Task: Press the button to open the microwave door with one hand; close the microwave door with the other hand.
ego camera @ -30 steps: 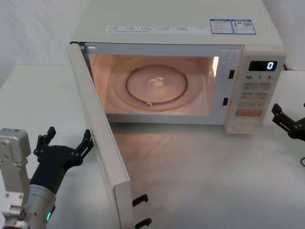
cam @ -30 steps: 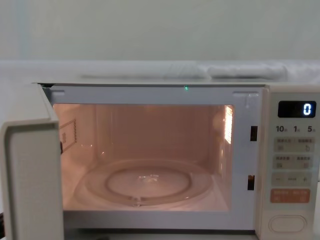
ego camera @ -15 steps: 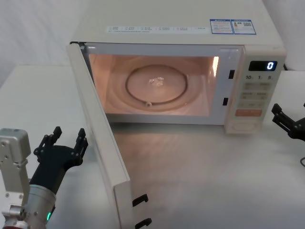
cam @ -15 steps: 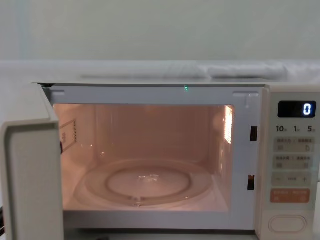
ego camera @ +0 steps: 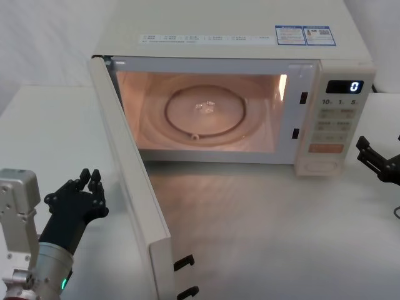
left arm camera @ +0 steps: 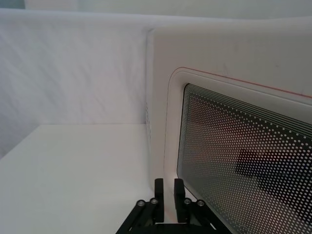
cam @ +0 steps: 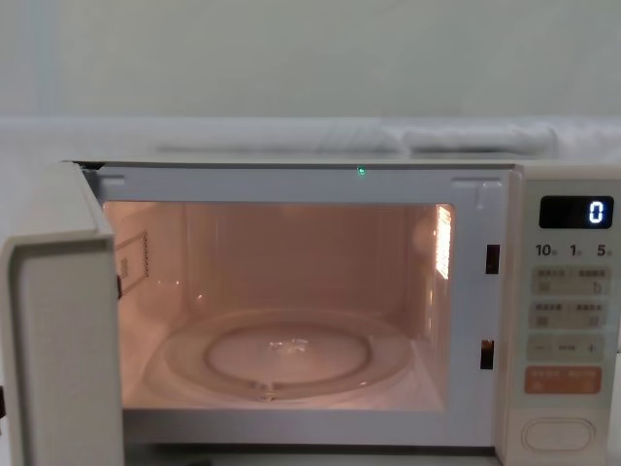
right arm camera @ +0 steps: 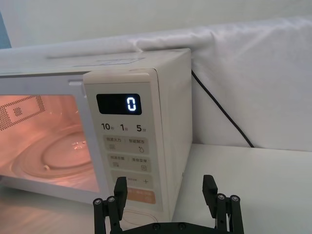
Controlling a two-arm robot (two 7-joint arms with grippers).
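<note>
Head view: microwave [ego camera: 250, 37] is seen at the back of the white table [ego camera: 281, 237], cavity lit, glass turntable [ego camera: 205, 111] inside. Microwave door [ego camera: 128, 181] is swung wide open toward the robot, hinged on the left. Button [ego camera: 324, 166] is located at the bottom of the ctrl panel, display [ego camera: 345, 86] reads 0. Left gripper [ego camera: 94, 181] is held just outside the door's outer face, fingers brought together. Right gripper [ego camera: 369, 150] is parked at the right edge, near the panel, not touching.

Left wrist view: left gripper [left arm camera: 169, 185] fingers are nearly closed on nothing, close to the door's dotted window [left arm camera: 243, 161]; contact can't be confirmed.

Right wrist view: right gripper [right arm camera: 165, 187] fingers are spread apart, nothing between; panel just ahead.

Chest view: door [cam: 58, 340] edge-on at left, button [cam: 559, 433] at lower right.
</note>
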